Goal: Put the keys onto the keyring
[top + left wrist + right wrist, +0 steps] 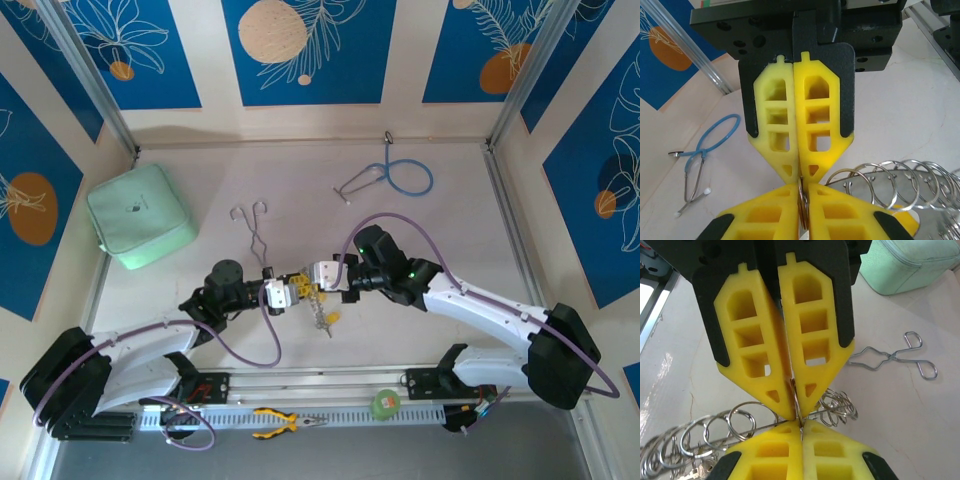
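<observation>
My two grippers meet tip to tip at the middle of the table. The left gripper (286,292) (802,187) is slightly open around a thin metal ring seen edge-on between its yellow fingers. The right gripper (318,281) (801,424) faces it, shut on the same ring. This ring belongs to the keyring (900,181) (715,432), a silvery hoop fringed with many small split rings that runs off to the side of the jaws. Small keys (328,318) with yellow heads hang below the meeting point.
Silver forceps (255,228) (892,359) lie behind the left gripper. A blue-tubed stethoscope (395,178) (705,150) lies at the far middle. A mint-green pouch (140,215) sits far left. Yellow-handled pliers (285,422) and a green roll (385,403) rest on the front rail.
</observation>
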Motion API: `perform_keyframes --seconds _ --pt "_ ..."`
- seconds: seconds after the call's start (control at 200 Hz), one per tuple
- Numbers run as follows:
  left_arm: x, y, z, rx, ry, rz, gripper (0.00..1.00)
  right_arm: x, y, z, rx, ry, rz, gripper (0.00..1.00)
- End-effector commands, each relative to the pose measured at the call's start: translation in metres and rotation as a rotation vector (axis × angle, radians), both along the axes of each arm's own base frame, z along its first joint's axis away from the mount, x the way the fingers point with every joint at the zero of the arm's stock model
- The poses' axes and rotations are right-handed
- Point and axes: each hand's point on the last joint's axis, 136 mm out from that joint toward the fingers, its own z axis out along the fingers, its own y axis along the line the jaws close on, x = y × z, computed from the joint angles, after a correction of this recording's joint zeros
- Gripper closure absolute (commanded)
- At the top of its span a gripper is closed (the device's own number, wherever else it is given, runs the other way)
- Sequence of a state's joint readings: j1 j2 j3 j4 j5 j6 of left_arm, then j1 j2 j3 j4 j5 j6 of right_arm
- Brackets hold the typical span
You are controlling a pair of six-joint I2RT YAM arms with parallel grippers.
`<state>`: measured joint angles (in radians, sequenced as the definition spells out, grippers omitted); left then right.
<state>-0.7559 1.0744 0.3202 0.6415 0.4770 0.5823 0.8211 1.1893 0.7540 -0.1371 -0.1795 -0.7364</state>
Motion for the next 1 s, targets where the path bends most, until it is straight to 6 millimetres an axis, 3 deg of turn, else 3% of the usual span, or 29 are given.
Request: perform_keyframes --seconds 0.0,0.14,0.415,0.475,0.565,0.995 --pt "-0.001 -0.006 0.016 -0.033 -0.038 -0.019 0.86 -0.007 0.014 0.02 0.045 -0.032 0.067 1.0" --pt "0.0 -0.004 0.016 -0.031 -0.042 -0.006 1.0 -0.005 0.012 0.018 0.033 -0.039 0.055 1.0" --pt "0.005 0.0 0.021 -0.031 -0.039 0.04 1.0 0.003 -0.01 0.018 0.069 0.006 -0.032 1.0" --pt "0.008 0.0 0.021 -0.029 -0.029 0.052 1.0 0.003 -0.015 0.017 0.07 0.016 -0.053 0.89" --pt "0.011 0.0 0.022 -0.028 -0.013 0.071 1.0 0.002 -0.019 0.019 0.09 0.028 -0.071 0.82" --pt "0.009 -0.005 0.02 -0.023 0.04 0.044 1.0 0.004 -0.002 0.018 0.083 0.01 -0.018 0.79"
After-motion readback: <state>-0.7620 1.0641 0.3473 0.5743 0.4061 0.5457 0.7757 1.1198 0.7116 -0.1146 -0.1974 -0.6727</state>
